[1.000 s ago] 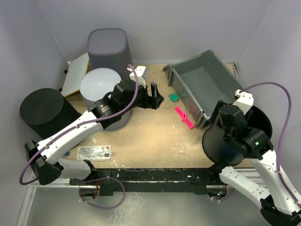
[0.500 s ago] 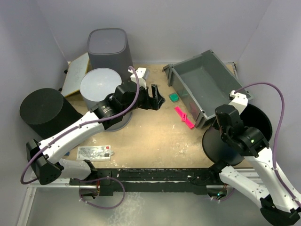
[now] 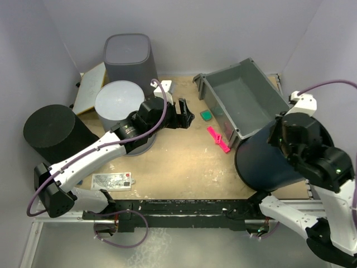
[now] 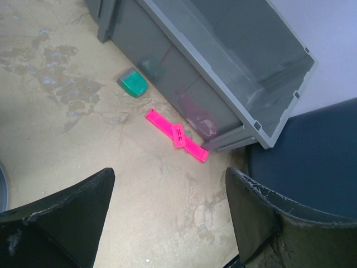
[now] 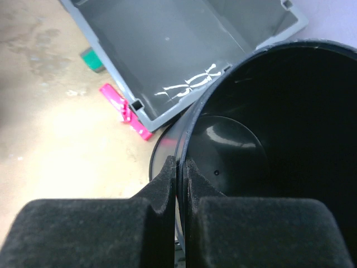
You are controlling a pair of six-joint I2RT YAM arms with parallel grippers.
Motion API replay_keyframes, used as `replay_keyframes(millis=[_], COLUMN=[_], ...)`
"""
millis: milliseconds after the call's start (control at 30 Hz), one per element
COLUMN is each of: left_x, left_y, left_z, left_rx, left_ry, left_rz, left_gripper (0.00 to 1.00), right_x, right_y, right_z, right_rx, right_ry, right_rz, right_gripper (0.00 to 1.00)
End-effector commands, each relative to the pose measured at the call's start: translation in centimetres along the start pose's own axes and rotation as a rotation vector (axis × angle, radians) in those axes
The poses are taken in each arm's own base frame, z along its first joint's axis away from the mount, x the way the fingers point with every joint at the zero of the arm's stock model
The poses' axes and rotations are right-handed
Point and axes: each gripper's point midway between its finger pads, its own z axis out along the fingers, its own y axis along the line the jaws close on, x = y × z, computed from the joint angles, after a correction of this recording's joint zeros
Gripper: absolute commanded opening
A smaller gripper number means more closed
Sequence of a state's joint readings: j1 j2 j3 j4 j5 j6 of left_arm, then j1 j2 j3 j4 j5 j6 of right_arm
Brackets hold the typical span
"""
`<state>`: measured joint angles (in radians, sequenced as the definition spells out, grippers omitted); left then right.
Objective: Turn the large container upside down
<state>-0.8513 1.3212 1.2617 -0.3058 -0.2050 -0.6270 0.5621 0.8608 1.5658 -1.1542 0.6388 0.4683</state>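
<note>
The large container (image 3: 261, 163) is a black round bin at the right of the table, tilted so that its dark side wall faces the camera. My right gripper (image 5: 179, 165) is shut on its rim (image 5: 192, 123), one finger outside and one inside the glossy hollow (image 5: 268, 111). From above, my right wrist covers the bin's mouth. My left gripper (image 3: 184, 114) hovers open over the table's middle, apart from the bin, with nothing between its fingers (image 4: 67, 212). The bin's wall (image 4: 312, 151) shows at the right edge of the left wrist view.
A grey rectangular crate (image 3: 240, 100) stands just behind the bin, with a pink strip (image 3: 218, 139) and a green block (image 3: 206, 115) beside it. At the left are a dark grey tub (image 3: 129, 56), a light grey round tub (image 3: 118, 99) and a black cylinder (image 3: 53, 134). A card (image 3: 111, 180) lies near the front.
My right gripper shut on the bin's rim and lifted; the bin tipped over rightwards from upright, its open mouth no longer facing up. The left arm barely moved.
</note>
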Motion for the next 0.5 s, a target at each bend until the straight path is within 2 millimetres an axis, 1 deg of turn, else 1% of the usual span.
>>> replay_keyframes(millis=[0,67,133,233,367,467], left_x=[-2.5,-2.8,-3.2,-4.1,-5.7,-6.7], left_y=[-0.4,-0.5,-0.6,-0.5,0.2,0.1], left_z=[-0.6,-0.9,-1.4,-2.4,-4.2,-5.6], left_rx=[0.002,0.004,0.010,0.010,-0.008,0.002], left_ry=[-0.101,-0.112,-0.127,-0.169,-0.245,-0.282], left_rz=[-0.062,-0.070,-0.088,-0.112,-0.146,-0.170], left_gripper=[0.78,0.78,0.78,0.78,0.78,0.78], right_x=[-6.7,-8.0,-8.9,-10.6,-13.0,-14.1], right_y=[0.1,0.6,1.7,4.0,6.8,8.9], right_z=[-3.5,-4.5,-5.2,-6.0,-6.6,-7.0], right_rx=[-0.099,-0.145,-0.219,-0.342,-0.460,-0.555], right_ry=[-0.183,-0.216,-0.246,-0.300,-0.361,-0.390], right_rz=[0.021,0.031,0.044,0.060,0.080,0.087], right_gripper=[0.00,0.00,0.00,0.00,0.00,0.00])
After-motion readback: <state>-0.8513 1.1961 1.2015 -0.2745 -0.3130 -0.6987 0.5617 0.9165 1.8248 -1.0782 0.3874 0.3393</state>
